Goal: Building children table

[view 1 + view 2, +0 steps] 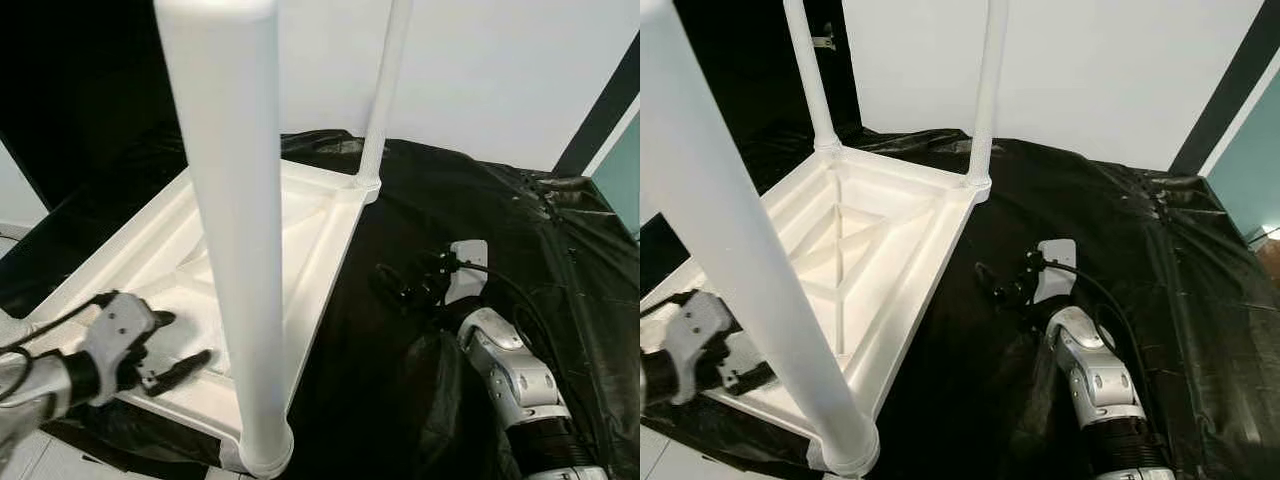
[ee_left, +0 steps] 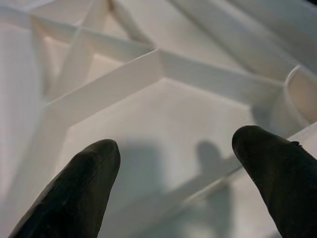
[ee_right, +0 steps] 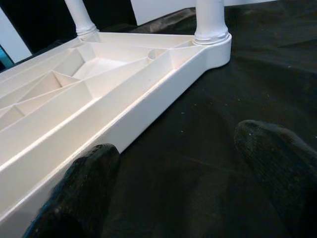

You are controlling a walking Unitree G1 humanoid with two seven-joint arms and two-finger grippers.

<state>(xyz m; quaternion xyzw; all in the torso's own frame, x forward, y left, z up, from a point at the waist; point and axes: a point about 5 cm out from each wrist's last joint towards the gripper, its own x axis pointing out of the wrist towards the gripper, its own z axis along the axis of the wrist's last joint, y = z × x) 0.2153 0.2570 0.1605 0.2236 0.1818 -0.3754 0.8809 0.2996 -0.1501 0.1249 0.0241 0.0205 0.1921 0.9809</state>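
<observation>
The children's table [image 1: 870,240] lies upside down on a black sheet [image 1: 1120,230], filling the left half of my head views, with four legs standing up from its corners: the near leg [image 1: 235,220], one at upper centre [image 1: 985,100], one at upper left [image 1: 808,75] and one at the left edge. My left gripper [image 1: 170,350], fingers apart and empty, hovers over the ribbed underside at lower left. My right gripper [image 1: 1005,285], also spread, hovers over the sheet beside the table's edge. I judge the fourth leg is already on. The rib pockets hold nothing.
</observation>
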